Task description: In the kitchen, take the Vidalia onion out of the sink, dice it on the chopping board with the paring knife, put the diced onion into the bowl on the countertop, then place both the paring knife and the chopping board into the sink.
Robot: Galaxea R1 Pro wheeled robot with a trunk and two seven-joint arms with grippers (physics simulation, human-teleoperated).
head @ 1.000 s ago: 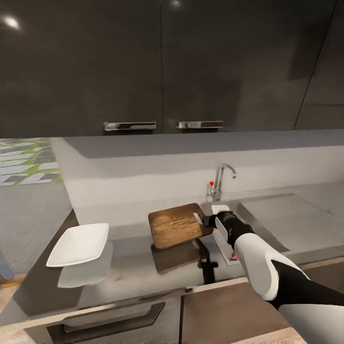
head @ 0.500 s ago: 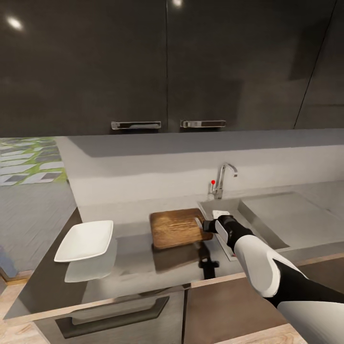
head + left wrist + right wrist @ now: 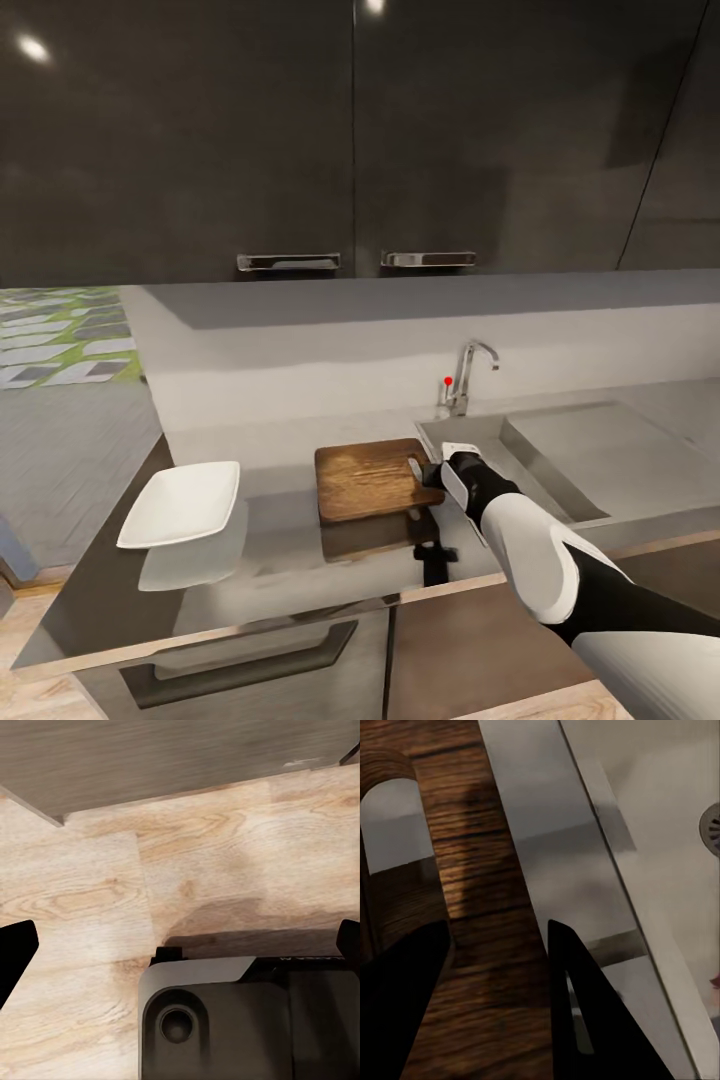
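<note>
From the head camera I see my right arm reaching over the glossy grey desk (image 3: pixel 280 560) toward the board (image 3: pixel 365 480), a brown wood-grain rectangle with rounded corners. The board sits just left of the sink (image 3: pixel 540 455), and its reflection shows in the slab below it. My right tool (image 3: pixel 432 474) meets the board's right end, where the slot-shaped handle hole is. The sink is a grey recessed basin with a flat drainboard, a chrome angular tap (image 3: pixel 470 375) and a small red knob (image 3: pixel 447 381) behind it. The white square bowl (image 3: pixel 183 503), shallow with flaring sides, rests well to the left near the desk's end. Dark cabinets (image 3: pixel 350 130) with metal handles hang above.

In the left wrist camera, the left tool's dark fingertips (image 3: pixel 15 956) stand wide apart at the frame edges, holding nothing, above pale wooden floor (image 3: pixel 150 892).

In the right wrist camera, the right tool (image 3: pixel 495 982) is closed on the board (image 3: pixel 480 907): one dark finger (image 3: pixel 397 1005) lies over the wood by the handle hole, the other (image 3: pixel 592 1012) against the board's edge. Beside it runs the sink's metal rim, with the round drain (image 3: pixel 711 829) beyond.
</note>
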